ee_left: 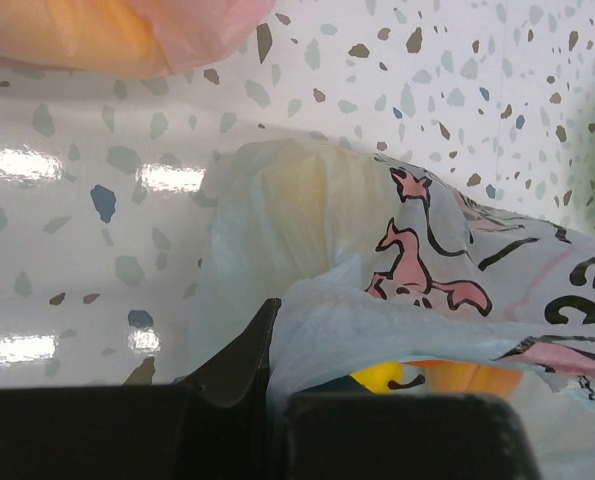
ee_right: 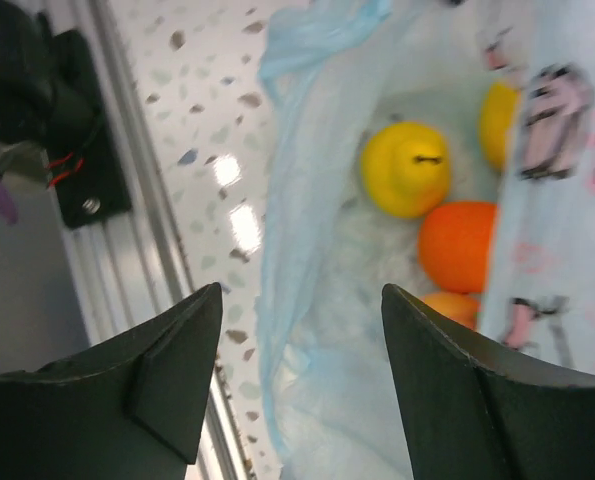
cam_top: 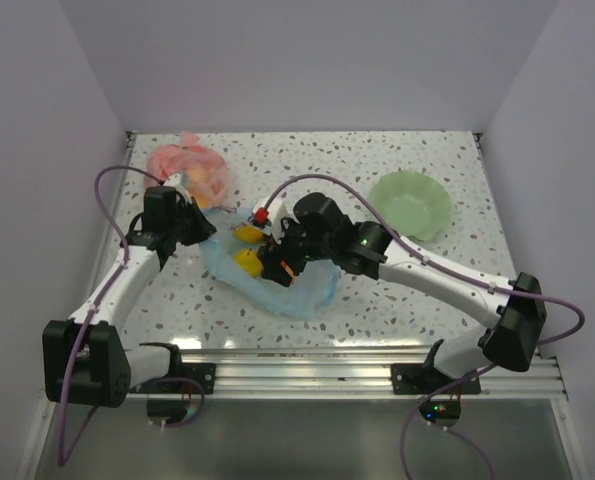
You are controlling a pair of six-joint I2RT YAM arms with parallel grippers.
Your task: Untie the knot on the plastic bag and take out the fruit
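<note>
The light-blue plastic bag (cam_top: 277, 280) lies open in the middle of the table, with printed lettering and pink pictures (ee_left: 427, 270). Inside it show a yellow fruit (ee_right: 407, 168), an orange one (ee_right: 459, 245), a peach one (ee_right: 449, 305) and another yellow one (ee_right: 497, 122). My left gripper (ee_left: 269, 330) is shut on the bag's edge at its left side (cam_top: 202, 232). My right gripper (ee_right: 302, 330) is open, hovering over the bag's mouth (cam_top: 277, 262), holding nothing.
A pink-red bag (cam_top: 189, 168) with an orange-yellow fruit lies at the back left, close behind the left gripper. A light green bowl (cam_top: 410, 203) stands at the back right. The metal rail (cam_top: 307, 365) runs along the near edge.
</note>
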